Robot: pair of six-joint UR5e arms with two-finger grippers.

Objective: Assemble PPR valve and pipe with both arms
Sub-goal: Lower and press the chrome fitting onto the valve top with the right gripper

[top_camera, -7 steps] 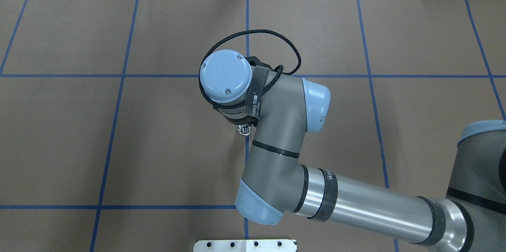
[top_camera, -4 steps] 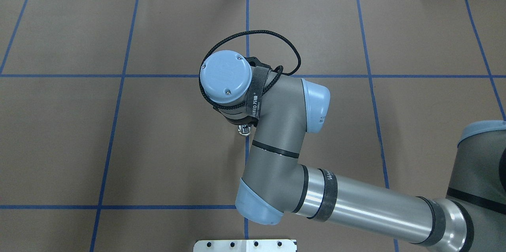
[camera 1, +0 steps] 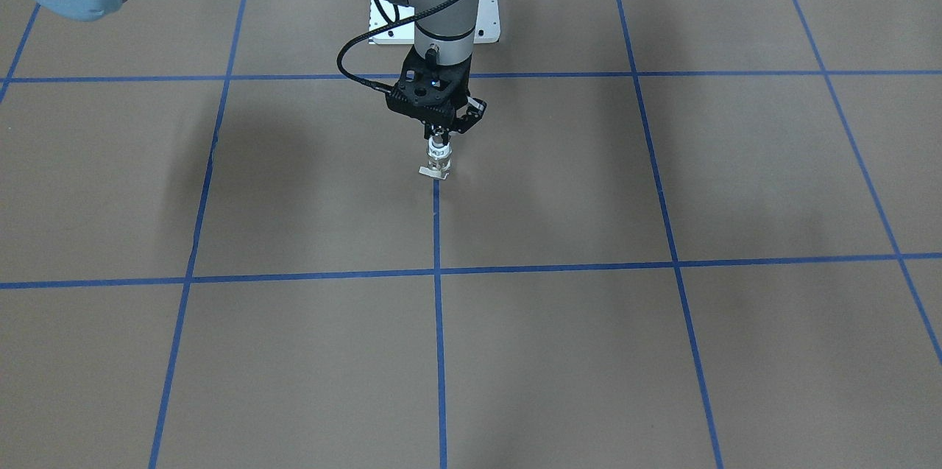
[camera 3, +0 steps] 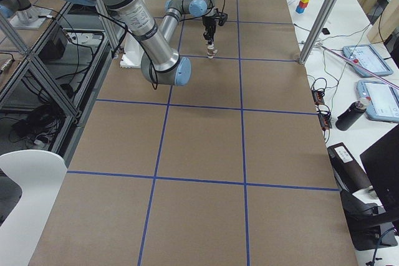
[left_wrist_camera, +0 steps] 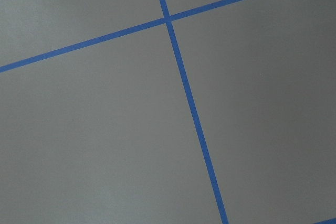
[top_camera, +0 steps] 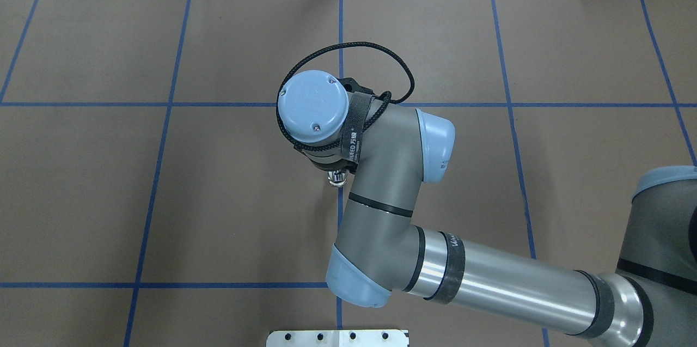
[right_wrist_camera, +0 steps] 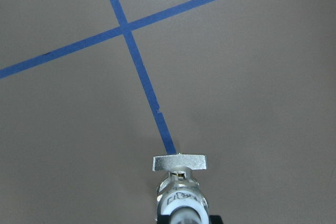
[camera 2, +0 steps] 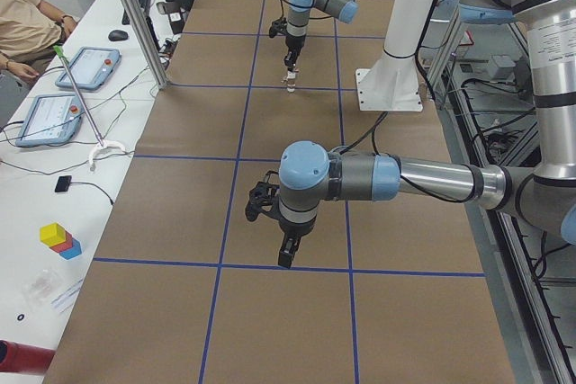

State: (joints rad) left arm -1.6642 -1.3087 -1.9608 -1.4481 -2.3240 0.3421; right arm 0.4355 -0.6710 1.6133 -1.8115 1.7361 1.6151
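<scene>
My right gripper [camera 1: 439, 139] points straight down over the table's middle and is shut on the PPR valve [camera 1: 438, 158]. The valve hangs upright, its flat whitish tab [camera 1: 434, 171] lowest, at or just above the brown mat on a blue tape line. The right wrist view shows the tab [right_wrist_camera: 180, 162], the metal band and the white tube below it. In the overhead view only a silvery bit of the valve [top_camera: 338, 178] shows under the wrist. My left gripper [camera 2: 286, 256] hangs over the mat far from the valve; I cannot tell its state. The pipe is out of view.
The white bolted pedestal [camera 1: 482, 20] stands just behind the right gripper. The brown mat carries a blue tape grid [top_camera: 163, 104]. A side bench holds tablets [camera 2: 81, 69] and coloured blocks [camera 2: 58, 238]. An operator [camera 2: 27, 15] sits there.
The right arm's wrist has shifted very slightly to the right in the overhead view. The valve stays in the same spot.
</scene>
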